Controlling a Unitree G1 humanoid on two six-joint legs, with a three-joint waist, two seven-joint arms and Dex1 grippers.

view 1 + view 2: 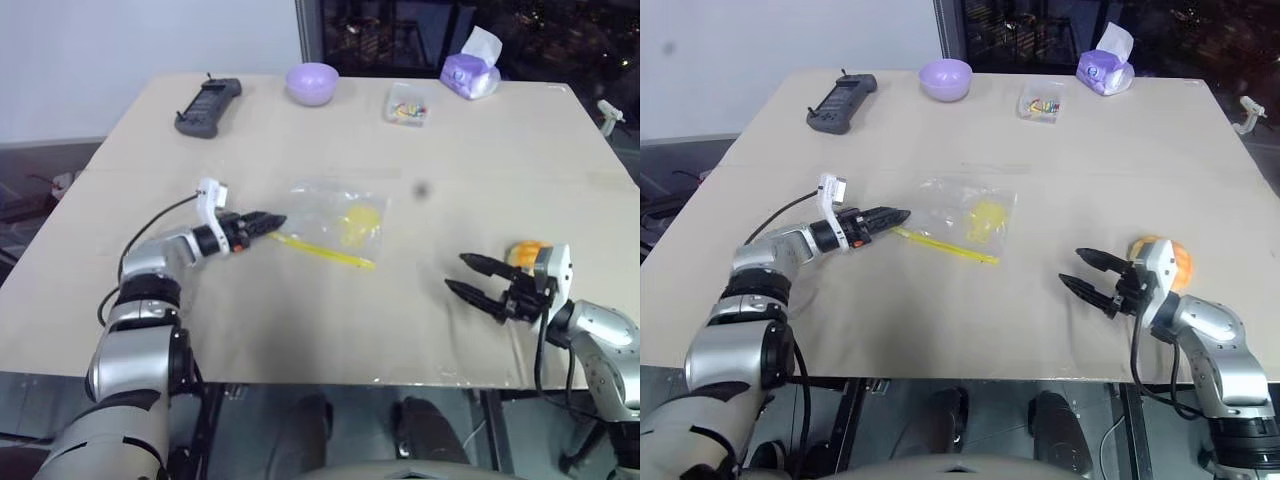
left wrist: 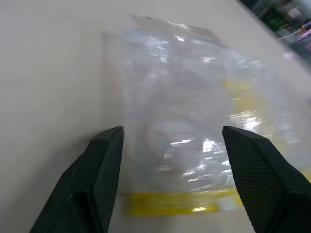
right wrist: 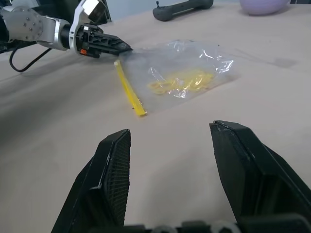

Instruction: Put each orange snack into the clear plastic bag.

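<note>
1. Crinkly clear plastic bag lying flat near the middle of the beige tabletop, yellow strip along its near edge, a yellow print showing through the film.
2. Left tool low over the tabletop, tips at the bag's left corner by the end of the yellow strip — fingers standing apart in the left wrist view, one on either side of that corner; contact with the film cannot be told.
3. Right tool well to the right of the bag, near the front edge, pointing left toward it; its two black fingers spread wide, nothing between them, bare tabletop beneath.
4. Orange snack on the tabletop just behind the right wrist, partly hidden by the white wrist housing — outside the bag and well apart from it.
5. Along the far side, left to right: black handheld controller, lilac bowl, small clear box of colourful bits, purple tissue pack with a white tissue sticking up.
6. Small dark spot on the left eye's lens, seen right of the bag.
</note>
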